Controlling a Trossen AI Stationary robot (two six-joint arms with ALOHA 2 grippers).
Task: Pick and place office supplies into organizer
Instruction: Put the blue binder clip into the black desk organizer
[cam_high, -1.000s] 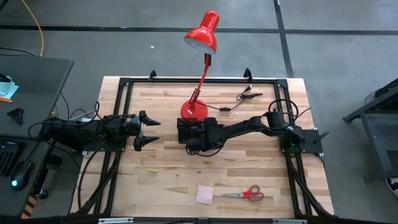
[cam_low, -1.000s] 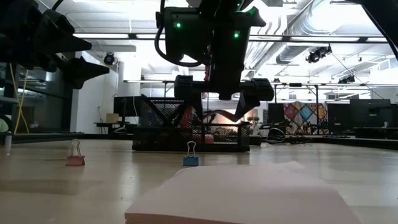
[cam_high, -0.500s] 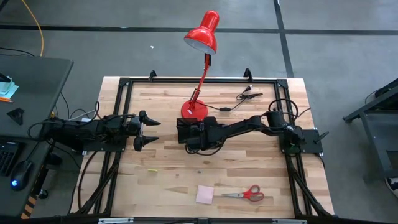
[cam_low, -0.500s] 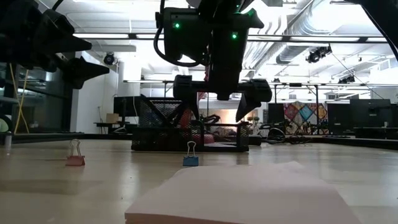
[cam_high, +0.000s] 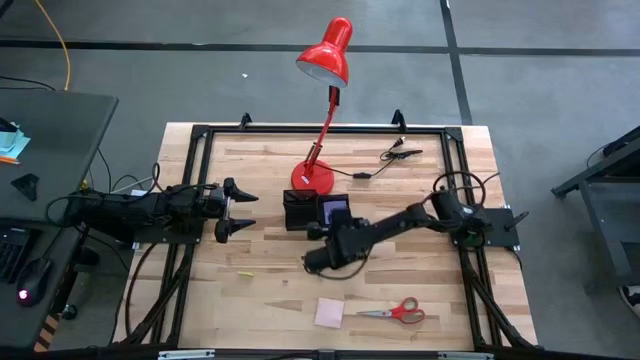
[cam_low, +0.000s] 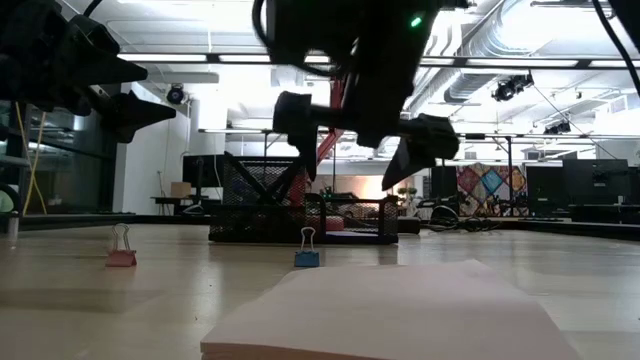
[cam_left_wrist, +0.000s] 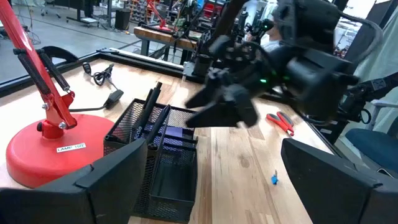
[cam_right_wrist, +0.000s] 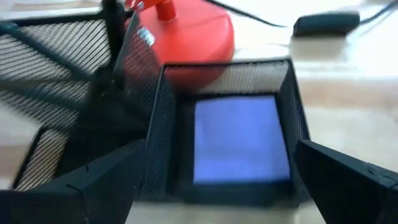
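Observation:
The black mesh organizer (cam_high: 300, 210) stands in front of the red lamp's base. The purple sticky pad (cam_right_wrist: 239, 140) lies flat in its right compartment, also seen as the purple pad (cam_high: 334, 211). Black pens (cam_left_wrist: 155, 115) stand slanted in the tall compartment. My right gripper (cam_high: 313, 262) hovers open and empty on the organizer's near side, as the low view's right gripper (cam_low: 362, 135) also shows. The pink pad (cam_high: 329, 312) and the red-handled scissors (cam_high: 402, 312) lie flat near the table's near edge. My left gripper (cam_high: 243, 210) waits open, left of the organizer.
The red lamp (cam_high: 313, 178) stands just behind the organizer, and a black cable with clips (cam_high: 395, 155) lies at the far right. A blue binder clip (cam_low: 307, 258) and a pink one (cam_low: 121, 257) stand on the table. The pink pad (cam_low: 400, 310) fills the low view's foreground.
My right gripper has drawn back from above the organizer toward the table's near edge, staying open and tipping a little. The purple pad, covered by the gripper before, now shows lying in the organizer's right compartment.

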